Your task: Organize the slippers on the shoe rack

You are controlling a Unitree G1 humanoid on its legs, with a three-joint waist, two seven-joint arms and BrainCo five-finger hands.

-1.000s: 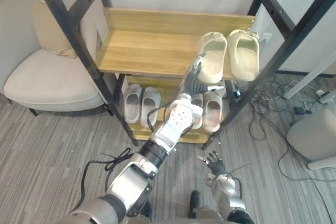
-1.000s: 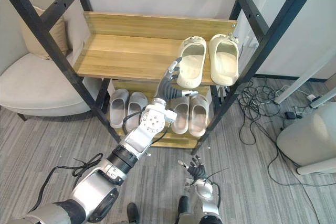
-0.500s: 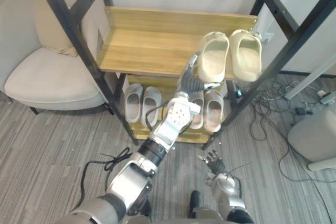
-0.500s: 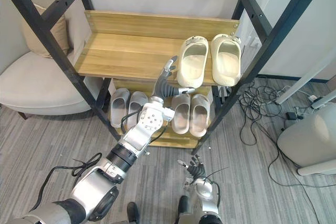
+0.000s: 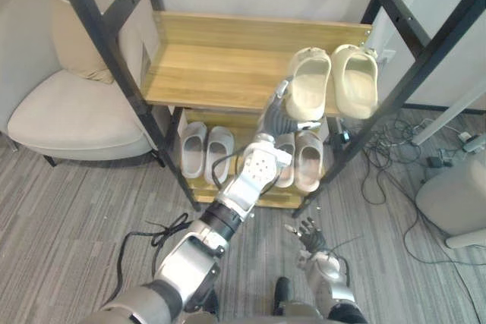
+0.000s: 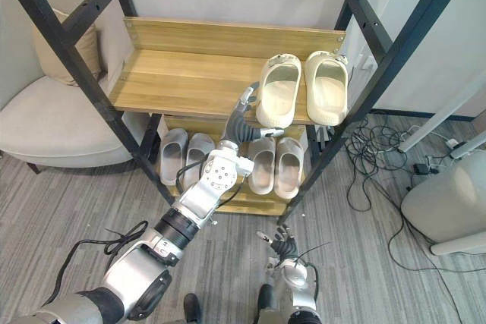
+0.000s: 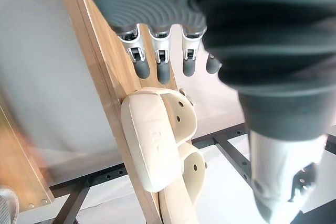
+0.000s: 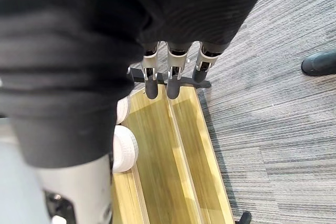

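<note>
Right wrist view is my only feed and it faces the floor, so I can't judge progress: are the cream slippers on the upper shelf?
Observer: Yes. The cream slippers lie side by side at the right end of the upper shelf, heels toward its front edge.
Operator: Is the left hand gripping one?
Observer: No. The left hand is beside the left cream slipper, near its heel, with fingers straight, not curled round it.
Operator: And lower down?
Observer: A grey pair and a whitish pair stand on the lower shelf.

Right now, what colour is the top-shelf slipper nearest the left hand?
Cream, a pale off-white. The slipper shows best in the left wrist view.
</note>
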